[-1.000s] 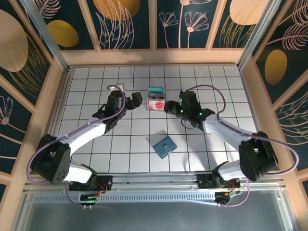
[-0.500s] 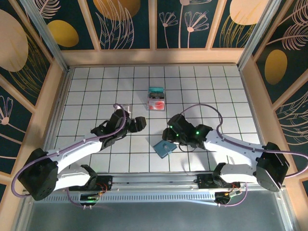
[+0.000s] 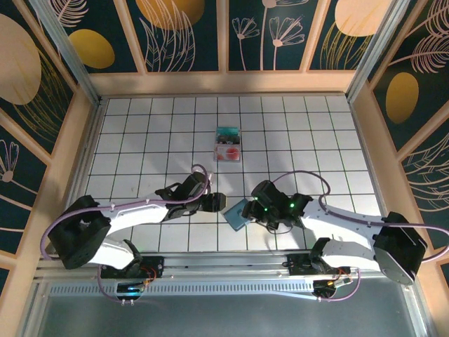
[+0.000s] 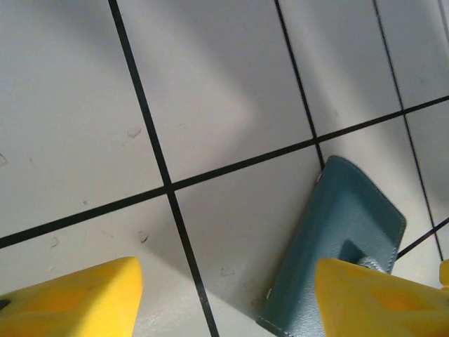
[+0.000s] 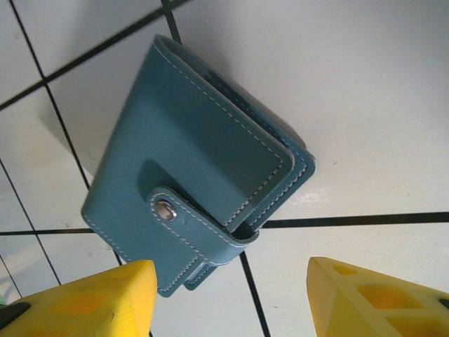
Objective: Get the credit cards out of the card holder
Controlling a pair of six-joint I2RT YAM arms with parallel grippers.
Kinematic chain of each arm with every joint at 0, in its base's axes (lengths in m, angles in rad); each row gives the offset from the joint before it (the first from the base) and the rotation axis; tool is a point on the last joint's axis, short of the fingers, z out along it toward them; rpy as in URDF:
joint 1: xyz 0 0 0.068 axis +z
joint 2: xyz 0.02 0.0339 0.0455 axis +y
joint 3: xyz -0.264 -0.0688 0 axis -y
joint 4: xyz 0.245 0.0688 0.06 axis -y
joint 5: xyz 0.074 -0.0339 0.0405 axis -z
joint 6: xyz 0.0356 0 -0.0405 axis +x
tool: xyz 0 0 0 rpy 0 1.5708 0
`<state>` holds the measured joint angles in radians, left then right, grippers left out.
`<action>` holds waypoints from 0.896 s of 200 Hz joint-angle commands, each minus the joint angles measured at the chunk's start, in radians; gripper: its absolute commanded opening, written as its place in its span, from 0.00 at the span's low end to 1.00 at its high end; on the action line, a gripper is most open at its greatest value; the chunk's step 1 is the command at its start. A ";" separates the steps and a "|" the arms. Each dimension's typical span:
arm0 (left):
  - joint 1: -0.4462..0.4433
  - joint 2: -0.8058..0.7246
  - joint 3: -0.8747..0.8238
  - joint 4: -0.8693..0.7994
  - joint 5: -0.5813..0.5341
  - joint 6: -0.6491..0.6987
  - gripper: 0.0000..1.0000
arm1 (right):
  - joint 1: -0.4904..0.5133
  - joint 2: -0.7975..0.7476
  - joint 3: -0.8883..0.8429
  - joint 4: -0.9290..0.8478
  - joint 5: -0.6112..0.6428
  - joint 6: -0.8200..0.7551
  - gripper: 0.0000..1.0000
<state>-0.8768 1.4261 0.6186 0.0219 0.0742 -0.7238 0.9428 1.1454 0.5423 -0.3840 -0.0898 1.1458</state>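
Note:
The slate-blue card holder [image 3: 236, 215] lies flat on the tiled table, folded, its strap fastened with the round snap [image 5: 166, 209]. A clear box with teal, dark and pink-red parts stands on the table farther back. My left gripper [image 3: 215, 202] hovers open just left of the holder; the holder [image 4: 344, 253] reaches under its right yellow finger [image 4: 382, 295]. My right gripper [image 3: 255, 209] is open at the holder's right side, and the holder [image 5: 196, 175] lies just ahead of its yellow fingers [image 5: 84, 302].
The table is a white grid of tiles [image 3: 140, 140] with raised wooden walls [image 3: 224, 83] on three sides. A metal rail [image 3: 224, 263] runs along the near edge by the arm bases. Both arms stretch low over the front tiles.
Both grippers have drawn back from beside the box at mid-table toward the near edge and now flank the card holder. The box and the holder have stayed put.

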 commanded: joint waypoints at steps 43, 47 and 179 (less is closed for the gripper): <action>-0.017 0.084 0.034 0.055 0.106 0.047 0.52 | -0.051 0.068 -0.046 0.186 -0.058 0.009 0.60; -0.016 0.087 0.034 0.057 0.109 0.047 0.51 | -0.055 0.075 -0.047 0.191 -0.060 0.005 0.60; -0.024 0.151 0.000 0.101 0.151 0.039 0.35 | -0.148 0.137 -0.054 0.399 -0.134 -0.101 0.57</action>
<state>-0.8944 1.5608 0.6289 0.1093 0.2096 -0.6815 0.8116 1.2892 0.5076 -0.0467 -0.1890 1.0740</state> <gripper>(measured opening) 0.357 0.576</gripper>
